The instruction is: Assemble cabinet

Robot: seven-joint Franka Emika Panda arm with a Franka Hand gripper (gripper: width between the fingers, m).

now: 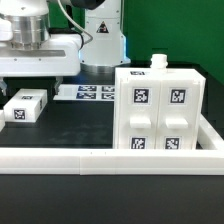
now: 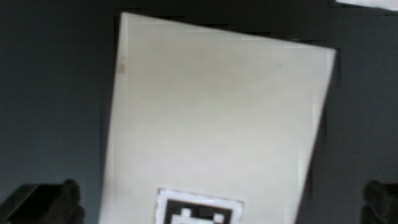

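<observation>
Wide look first: the black counter (image 1: 70, 128) fills the frame. The Panda arm (image 1: 100, 35) rises at 12 o'clock in the exterior view, its wrist reaching over to 10 o'clock.

There's the cabinet (image 1: 165, 110), the big white box, standing upright on the counter at 3 o'clock, well apart from the arm's wrist. Seams split its front into blocks. Four square black-and-white tags (image 1: 141, 97) face the camera, two over two.

Along 6 o'clock runs the long low white rail (image 1: 90, 163), just in front of the cabinet's foot, with another stretch at 4 o'clock beside the cabinet.

Behind, toward 10 o'clock from the cabinet, the marker board (image 1: 95, 92) lies flat on the counter.

Over at 9 o'clock a small white block (image 1: 27, 107) lies flat, one tag on its near end, well apart from the cabinet.

Now the end effector (image 2: 214, 205): it hangs above that block at 10 o'clock. The wrist view has it plainly: the two dark fingertips (image 2: 45, 203) stand wide apart, one on either side of the block's tagged end. A strip of dark counter shows between each fingertip and the block's edge. So the jaws are spread and holding nothing.

Smallest of all, a little white stub (image 1: 157, 62) sticks up from the cabinet's top edge, toward 1 o'clock.
</observation>
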